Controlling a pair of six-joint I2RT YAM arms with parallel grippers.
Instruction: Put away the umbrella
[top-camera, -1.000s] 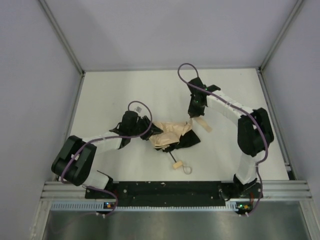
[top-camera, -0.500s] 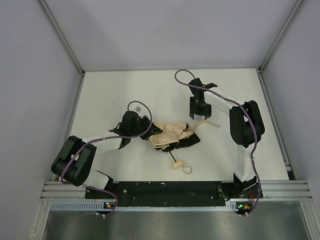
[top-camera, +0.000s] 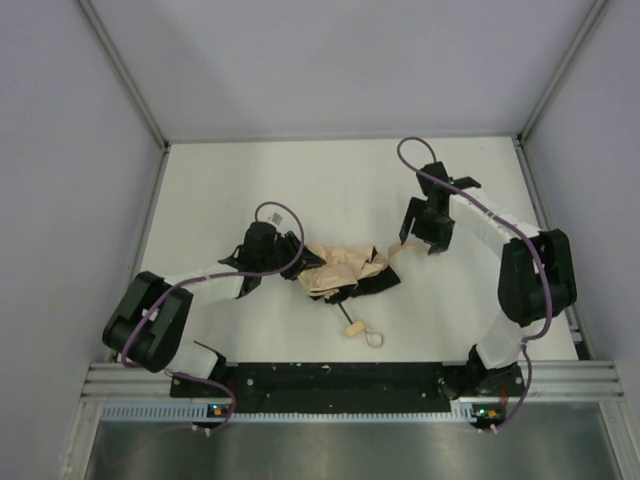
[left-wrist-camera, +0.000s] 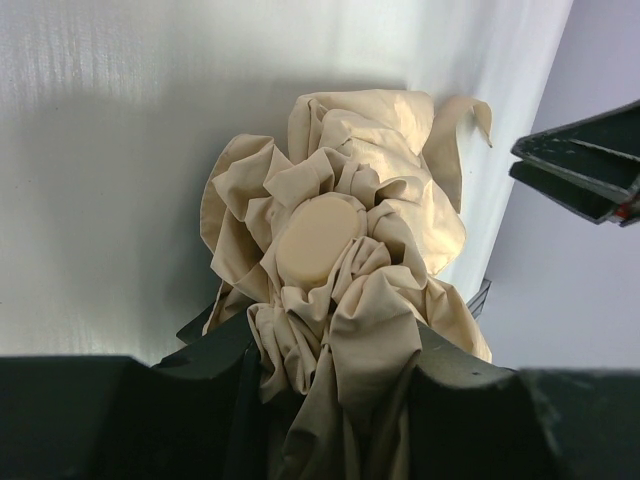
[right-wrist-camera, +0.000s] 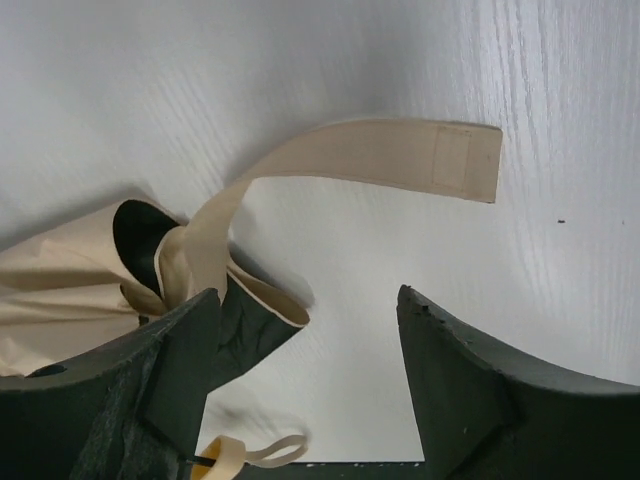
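White bench (top-camera: 250, 170) is seen from above, with both arm bases at its near edge. The left arm (top-camera: 190, 290) is reached in from the near-left corner toward mid-bench; the right arm (top-camera: 520, 280) is folded along the right edge with its wrist turned inward. The umbrella (top-camera: 340, 268) is laid collapsed around the middle of the bench, slightly toward the near edge. Its beige canopy is bunched up, and black lining is exposed on the side facing the right edge. The left gripper (top-camera: 296, 262) is clamped on the canopy's top end: in the left wrist view, crumpled fabric is pinched between the jaws, and the round tan cap (left-wrist-camera: 318, 238) is seen just beyond them. The right gripper (top-camera: 422, 243) is held just beside the umbrella's right end with its jaws spread wide and nothing between them. The tan closure strap (right-wrist-camera: 350, 160) is curled up from the canopy and arched beyond the gap, its free end untouched. A thin black shaft (top-camera: 345, 315) is pointed toward the near edge and is ended by the small tan handle (top-camera: 354, 329). A loop cord (top-camera: 375, 340) is laid flat beside the handle.
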